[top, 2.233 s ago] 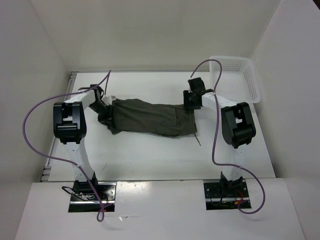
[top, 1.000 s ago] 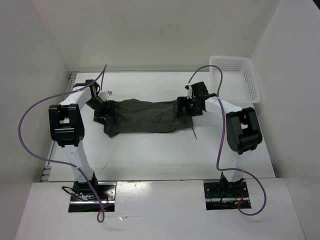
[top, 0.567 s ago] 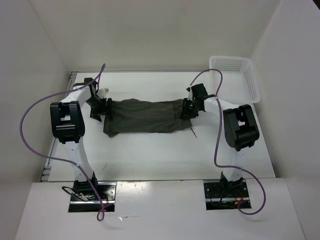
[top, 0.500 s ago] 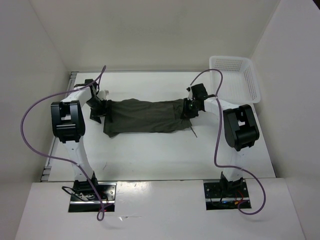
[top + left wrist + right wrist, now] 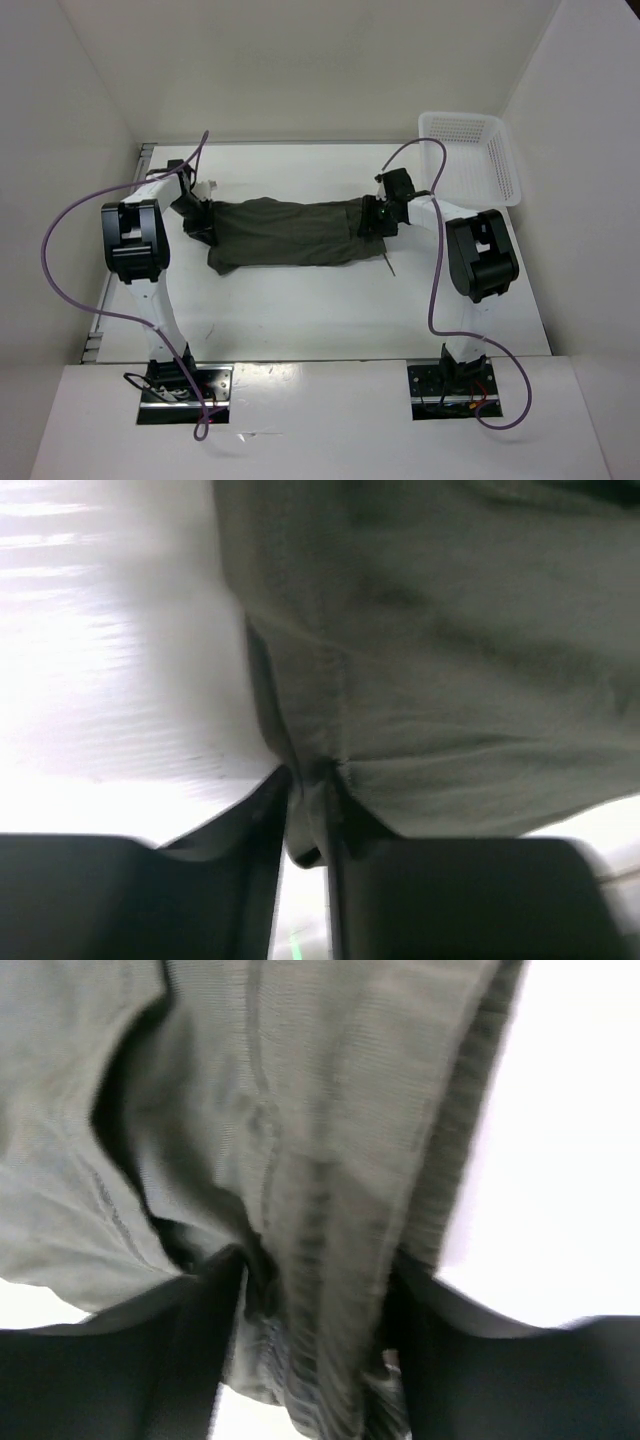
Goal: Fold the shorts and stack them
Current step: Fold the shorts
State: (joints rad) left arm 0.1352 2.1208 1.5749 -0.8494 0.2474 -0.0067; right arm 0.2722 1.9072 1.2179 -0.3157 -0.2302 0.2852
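Fingers (image 5: 200, 880) of the left gripper (image 5: 308, 815) pinch one end of the shorts (image 5: 285, 232); the right gripper (image 5: 315, 1300) clasps the ribbed waistband end. Between them the shorts lie stretched across the table's (image 5: 300, 305) far half.

A white table (image 5: 300, 300) fills the floor of a white enclosure, bounded by a back wall (image 5: 300, 70), a left wall (image 5: 60, 150) and a right wall (image 5: 585, 200). A white perforated plastic basket (image 5: 470, 150) stands upright in the far right corner of the table, its long side running along the right wall. A grey metal rail (image 5: 95, 335) runs along the table's left edge. A white ledge (image 5: 320, 420) borders the near edge.
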